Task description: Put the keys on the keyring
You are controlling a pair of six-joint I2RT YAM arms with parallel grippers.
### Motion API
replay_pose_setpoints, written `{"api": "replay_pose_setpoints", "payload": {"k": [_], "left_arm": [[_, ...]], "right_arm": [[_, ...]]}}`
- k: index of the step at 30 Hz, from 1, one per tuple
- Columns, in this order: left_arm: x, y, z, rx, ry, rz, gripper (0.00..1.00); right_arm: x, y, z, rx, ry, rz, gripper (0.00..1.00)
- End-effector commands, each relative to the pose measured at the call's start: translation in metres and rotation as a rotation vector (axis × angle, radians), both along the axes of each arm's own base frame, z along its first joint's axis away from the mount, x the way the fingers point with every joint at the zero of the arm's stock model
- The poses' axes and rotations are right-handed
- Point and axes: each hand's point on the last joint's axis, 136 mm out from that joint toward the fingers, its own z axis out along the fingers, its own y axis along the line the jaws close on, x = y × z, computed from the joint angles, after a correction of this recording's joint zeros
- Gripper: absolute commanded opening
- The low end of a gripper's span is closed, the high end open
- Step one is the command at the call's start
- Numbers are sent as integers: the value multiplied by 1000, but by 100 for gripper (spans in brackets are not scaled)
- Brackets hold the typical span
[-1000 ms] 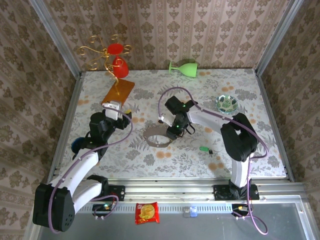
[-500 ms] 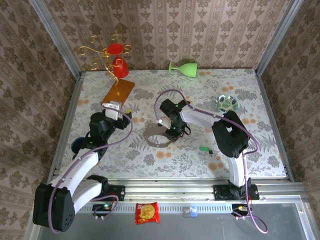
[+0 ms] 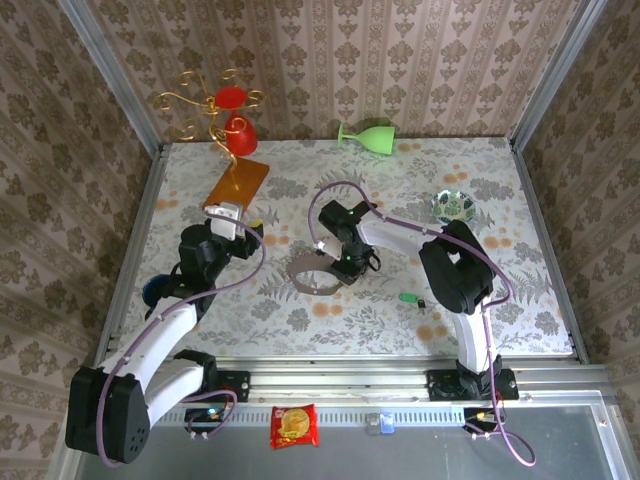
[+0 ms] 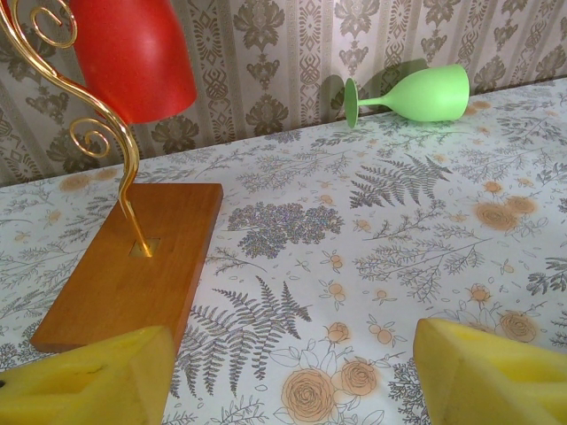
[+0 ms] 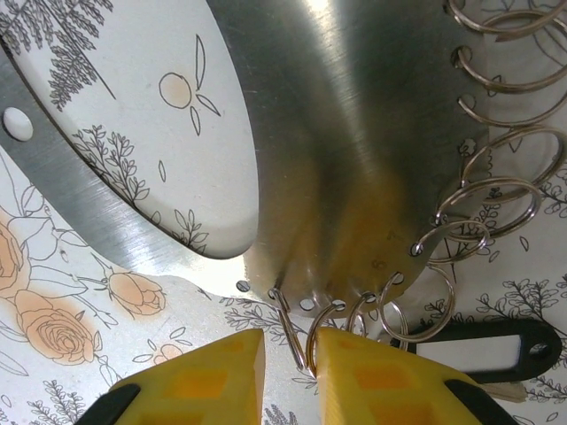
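Keyring lies mid-counter, right at the R pincer. Close up, its steel band is broad and brushed, w/ small holes along one edge. Some of those near the pincer carry a thin split ring, and a black tag w/ white label lies beside them. Green-headed key and dark key sit side by side on the counter, apart from the keyring toward the near R. Neither is on it yet.

Handling, my read: band is stiff and smooth, prob. slippery on the flat faces, so grip across its edge. Split rings look thin, springy and free-swinging; they need a pinch on the wire, then a coil pried open to thread a key. Keys are tiny, light and flat on the counter, so take them by the head.

R arm is bent at the elbow, forearm running L to the keyring. Its pincer is narrow, w/ a split ring in the gap; can't tell if it's actually clamped. L arm is folded on the L side. L pincer is wide and empty, high over the counter near a wooden base.
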Motion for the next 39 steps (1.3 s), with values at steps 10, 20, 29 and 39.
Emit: {"api": "replay_pose_setpoints", "payload": {"k": [10, 20, 29, 39], "left_arm": [[1, 0, 3, 9, -6, 1, 72], [2, 0, 3, 9, -5, 2, 72], [2, 0, 2, 13, -3, 2, 72], [1, 0, 6, 18, -12, 0, 72]], "right_arm": [[-8, 4, -1, -18, 45, 31, 22], [-10, -1, -7, -50, 61, 30, 22], [-10, -2, -8, -57, 66, 27, 15], [-1, -1, 5, -35, -6, 26, 0]]}}
